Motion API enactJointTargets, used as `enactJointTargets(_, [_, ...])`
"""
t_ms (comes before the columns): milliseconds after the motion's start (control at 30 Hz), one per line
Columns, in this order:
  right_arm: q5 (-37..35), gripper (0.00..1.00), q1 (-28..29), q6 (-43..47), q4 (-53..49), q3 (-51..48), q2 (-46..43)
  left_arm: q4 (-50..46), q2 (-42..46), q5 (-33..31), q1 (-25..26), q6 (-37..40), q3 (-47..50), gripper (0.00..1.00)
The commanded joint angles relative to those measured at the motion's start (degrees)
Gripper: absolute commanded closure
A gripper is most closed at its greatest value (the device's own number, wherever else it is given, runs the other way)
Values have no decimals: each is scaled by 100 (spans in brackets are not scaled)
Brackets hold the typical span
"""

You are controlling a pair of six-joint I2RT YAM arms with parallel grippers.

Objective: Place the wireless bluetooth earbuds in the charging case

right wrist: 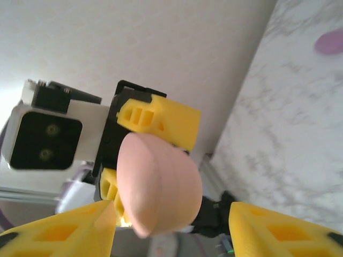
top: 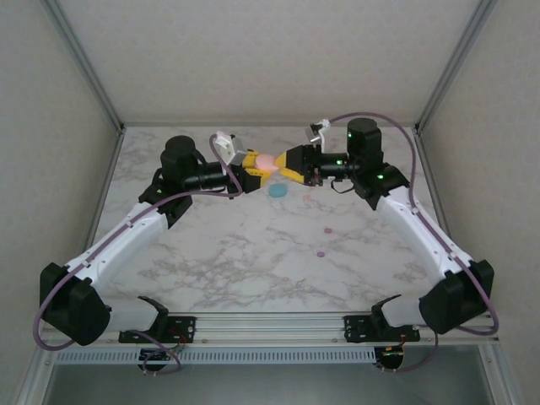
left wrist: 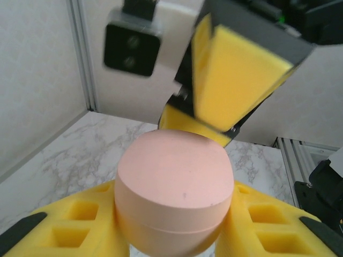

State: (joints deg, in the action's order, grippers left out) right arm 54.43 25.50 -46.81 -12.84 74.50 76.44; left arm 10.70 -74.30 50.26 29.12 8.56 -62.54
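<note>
The left gripper (top: 258,167) is clamped on a round peach case (left wrist: 174,187), its yellow fingers pressing the case's sides at 3 and 9 o'clock in the left wrist view. The case is shut along a seam, so its contents are hidden. The right gripper (top: 288,165) faces it nose to nose with its jaws parted around the case's dome and a gap on one side. Both arms reach from the near edge toward 12 o'clock, elbows out and forearms turned inward, meeting above the far middle of the marble table (top: 253,270). A teal case (top: 278,191) lies at 5 o'clock just below them. At its 4 o'clock a magenta-pink earbud (top: 328,229) rests loose, and a second magenta-pink earbud (top: 319,251) lies nearer.
</note>
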Motion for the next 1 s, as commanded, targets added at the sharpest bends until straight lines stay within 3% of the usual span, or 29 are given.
enactJointTargets(0, [-1225, 36, 70, 2037, -1381, 95, -601, -40, 109, -17, 41, 37, 47, 79])
enactJointTargets(133, [-1685, 28, 266, 3024, -979, -407, -1052, 124, 83, -14, 75, -112, 95, 79])
enactJointTargets(367, [-2126, 27, 723, 3480, -1334, -10, -767, 125, 56, -18, 172, -131, 87, 79])
enactJointTargets(800, [-2849, 31, 778, 3173, -1224, 83, -675, -235, 117, 195, 225, 93, -12, 79])
enactJointTargets(967, [-2609, 31, 777, 2984, -1108, 132, -657, -480, 131, 178, 243, 261, -82, 79])
